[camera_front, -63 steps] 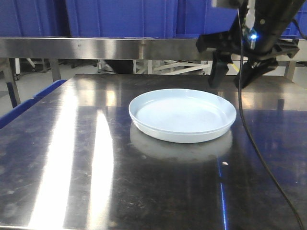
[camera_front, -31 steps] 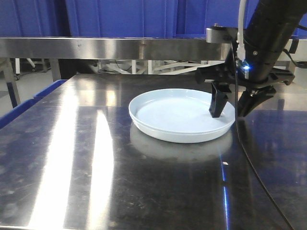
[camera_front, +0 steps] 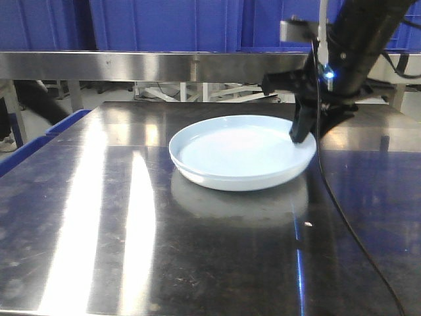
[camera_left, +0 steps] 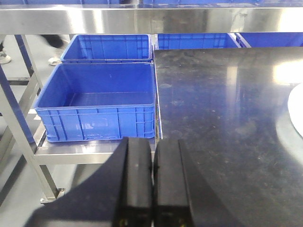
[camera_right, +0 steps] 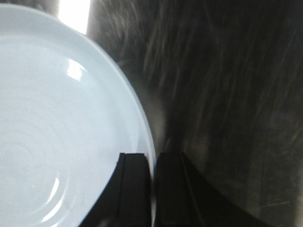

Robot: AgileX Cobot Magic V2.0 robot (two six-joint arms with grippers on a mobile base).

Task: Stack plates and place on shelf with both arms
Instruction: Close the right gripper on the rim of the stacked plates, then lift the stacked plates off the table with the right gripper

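Just off the dark, glossy steel table (camera_front: 99, 217), slightly right of centre in the front view, hangs a pale blue-white plate (camera_front: 237, 153), round and shallow with a low upturned rim, its reflection showing on the metal just under its near edge. This is a single plate, not a nested pair. The right gripper (camera_front: 306, 135) reaches down from the black arm (camera_front: 358, 39) at the upper right and meets the plate at its far right edge. The right wrist view shows the grip closely: the right gripper (camera_right: 152, 198) straddles the rim, one black finger (camera_right: 132, 189) lying over the inside of the plate (camera_right: 57, 132) and the other on the table side, the two clamped onto the thin rim between them. The left gripper (camera_left: 152, 189) is off to the side, near the table's left edge, its two black fingers pressed together with only a thin seam between them and nothing held. Just a sliver of the plate (camera_left: 298, 113) shows at the right border of that view. Beside the table, on a lower steel rack, stand two blue plastic crates: the nearer crate (camera_left: 99, 101) and the farther crate (camera_left: 111, 47) behind it. A steel shelf rail (camera_front: 131, 66) runs across behind the table.
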